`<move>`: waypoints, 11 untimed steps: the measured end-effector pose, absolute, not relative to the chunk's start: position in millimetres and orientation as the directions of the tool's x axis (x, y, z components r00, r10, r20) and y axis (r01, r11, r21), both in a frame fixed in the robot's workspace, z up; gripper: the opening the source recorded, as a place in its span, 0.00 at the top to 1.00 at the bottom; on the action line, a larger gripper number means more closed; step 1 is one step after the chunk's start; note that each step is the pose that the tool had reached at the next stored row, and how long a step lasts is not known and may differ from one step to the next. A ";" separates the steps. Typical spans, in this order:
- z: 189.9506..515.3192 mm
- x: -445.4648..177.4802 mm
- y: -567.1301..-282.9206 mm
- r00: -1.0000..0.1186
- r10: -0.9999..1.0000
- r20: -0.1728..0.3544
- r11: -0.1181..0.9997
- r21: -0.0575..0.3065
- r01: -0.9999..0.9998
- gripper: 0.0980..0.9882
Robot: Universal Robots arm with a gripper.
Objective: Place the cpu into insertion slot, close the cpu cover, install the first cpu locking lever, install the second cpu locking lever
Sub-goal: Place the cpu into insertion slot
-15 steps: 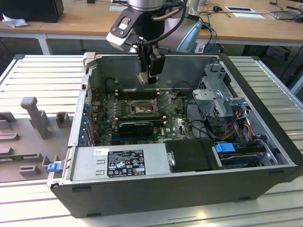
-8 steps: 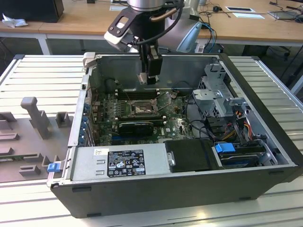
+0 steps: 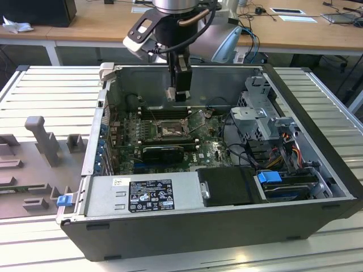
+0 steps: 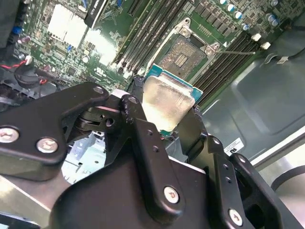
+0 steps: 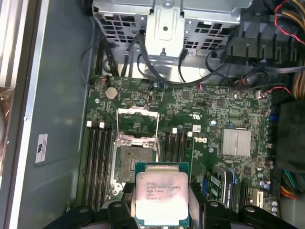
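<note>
My gripper [image 3: 180, 93] hangs over the motherboard inside the open computer case, shut on the cpu [image 5: 162, 198]. The cpu [image 4: 167, 102] is a pale silvery square chip on a green base, clamped by its edges between the black fingers [image 4: 143, 138]. It is held above the board, apart from the insertion slot [image 5: 135, 160], a dark-rimmed square socket with a brownish centre [image 4: 183, 55]. In the exterior view the slot [image 3: 168, 131] lies below and a little in front of the gripper. The cpu cover [image 5: 137, 125], a thin silver frame, stands swung open beside the slot.
Black memory slots [image 5: 95, 162] flank the socket on both sides. A metal drive cage [image 3: 258, 116] and cable bundles [image 3: 286, 150] fill the exterior view's right of the case. A power supply [image 3: 150, 195] lines the front. A long black card [image 3: 163, 152] sits just before the socket.
</note>
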State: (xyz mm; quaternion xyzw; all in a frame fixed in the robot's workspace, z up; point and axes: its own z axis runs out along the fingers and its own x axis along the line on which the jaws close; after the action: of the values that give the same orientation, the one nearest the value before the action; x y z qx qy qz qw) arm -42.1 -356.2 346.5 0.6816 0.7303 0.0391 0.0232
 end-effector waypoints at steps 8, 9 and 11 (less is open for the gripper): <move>333.9 -44.2 -356.1 -0.017 1.000 0.019 0.015 0.089 0.996 0.51; 332.2 -44.3 -356.0 -0.017 1.000 0.019 0.015 0.089 0.996 0.51; 328.1 -44.6 -356.0 -0.017 1.000 0.019 0.015 0.089 0.996 0.51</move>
State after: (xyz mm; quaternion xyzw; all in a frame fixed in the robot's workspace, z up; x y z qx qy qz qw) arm -44.6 -356.0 328.1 0.7006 0.7121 0.0384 0.0243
